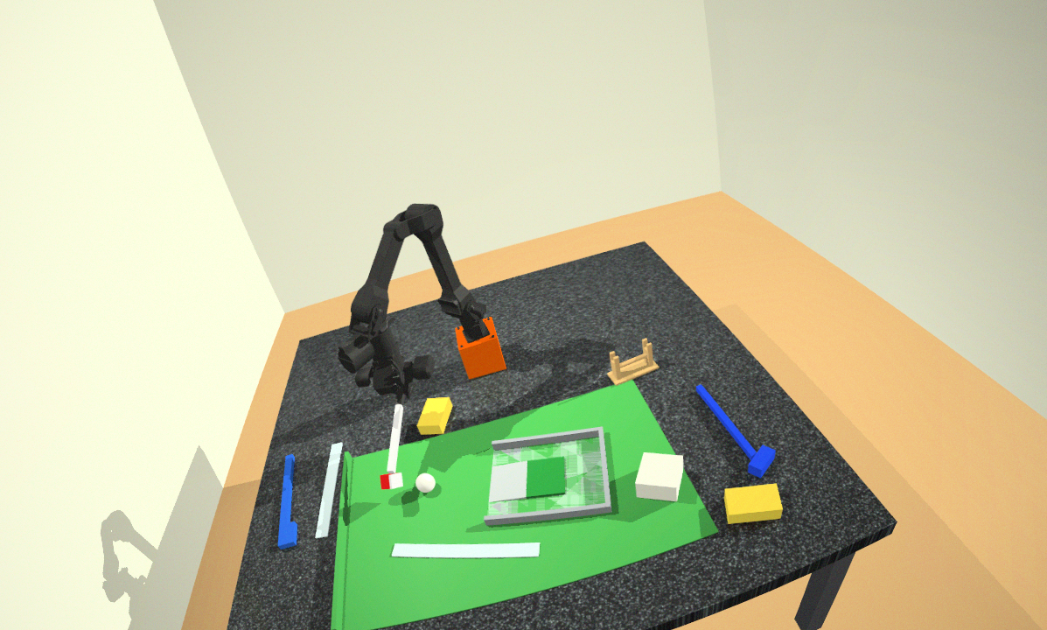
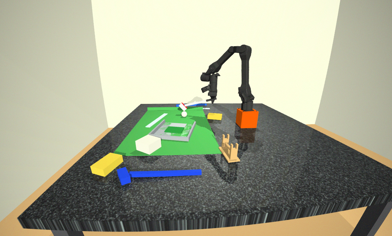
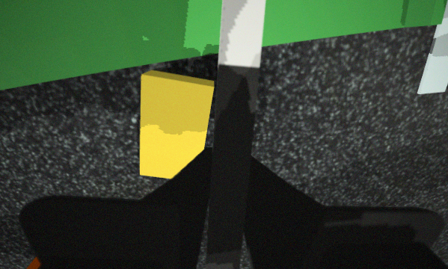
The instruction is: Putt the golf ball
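Note:
My gripper (image 1: 403, 397) (image 2: 212, 101) (image 3: 224, 155) is shut on the dark grip of the putter, whose white shaft (image 1: 394, 438) (image 2: 196, 103) (image 3: 242, 33) slants down over the green mat (image 1: 401, 587) (image 2: 191, 148) (image 3: 96, 30). The red and white putter head (image 1: 390, 479) (image 2: 182, 106) is beside the white golf ball (image 1: 425, 482) (image 2: 184, 114), on the side away from the ramp, with a gap. The head looks raised; its exact height is unclear. The ball is on the mat. The pale ramp (image 1: 507, 481) leads to the raised green (image 1: 546, 476) (image 2: 174, 129), inside grey walls (image 1: 606, 470). Head and ball are outside the wrist view.
A yellow block (image 1: 434, 415) (image 2: 214, 116) (image 3: 175, 108) lies near the gripper. A white block (image 1: 658, 476) (image 2: 148, 144) is behind the green. Farther off are a wooden rack (image 1: 634, 373) (image 2: 231, 160), a blue mallet (image 1: 726, 421) (image 2: 165, 173) and another yellow block (image 1: 754, 503) (image 2: 106, 165).

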Controlling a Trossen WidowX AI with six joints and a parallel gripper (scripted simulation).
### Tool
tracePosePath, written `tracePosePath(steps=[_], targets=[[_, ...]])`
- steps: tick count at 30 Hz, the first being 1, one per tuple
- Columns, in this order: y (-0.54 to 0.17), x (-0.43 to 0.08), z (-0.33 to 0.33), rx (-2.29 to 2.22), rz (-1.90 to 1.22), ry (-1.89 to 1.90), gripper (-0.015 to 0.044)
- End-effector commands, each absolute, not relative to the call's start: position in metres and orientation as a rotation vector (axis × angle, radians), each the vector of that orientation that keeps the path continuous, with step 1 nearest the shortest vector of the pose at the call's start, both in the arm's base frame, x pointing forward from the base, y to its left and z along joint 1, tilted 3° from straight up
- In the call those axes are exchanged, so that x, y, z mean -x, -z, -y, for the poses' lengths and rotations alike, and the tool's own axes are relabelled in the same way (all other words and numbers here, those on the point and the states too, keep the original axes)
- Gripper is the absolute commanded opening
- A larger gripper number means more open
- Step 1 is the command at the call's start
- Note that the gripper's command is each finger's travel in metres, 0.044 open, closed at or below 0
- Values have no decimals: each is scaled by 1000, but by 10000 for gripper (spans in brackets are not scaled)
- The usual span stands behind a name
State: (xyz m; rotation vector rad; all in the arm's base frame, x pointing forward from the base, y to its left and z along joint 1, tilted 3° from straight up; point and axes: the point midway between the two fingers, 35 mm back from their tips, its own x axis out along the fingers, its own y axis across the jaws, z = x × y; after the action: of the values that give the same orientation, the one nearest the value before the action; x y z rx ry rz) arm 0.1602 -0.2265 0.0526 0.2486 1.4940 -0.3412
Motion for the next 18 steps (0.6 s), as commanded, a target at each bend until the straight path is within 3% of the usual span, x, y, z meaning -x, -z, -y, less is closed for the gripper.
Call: tracePosePath(steps=[1,18], targets=[[-45,-160,227,-254,-1495,344,0],[-29,-161,227,-252,-1498,339,0]])
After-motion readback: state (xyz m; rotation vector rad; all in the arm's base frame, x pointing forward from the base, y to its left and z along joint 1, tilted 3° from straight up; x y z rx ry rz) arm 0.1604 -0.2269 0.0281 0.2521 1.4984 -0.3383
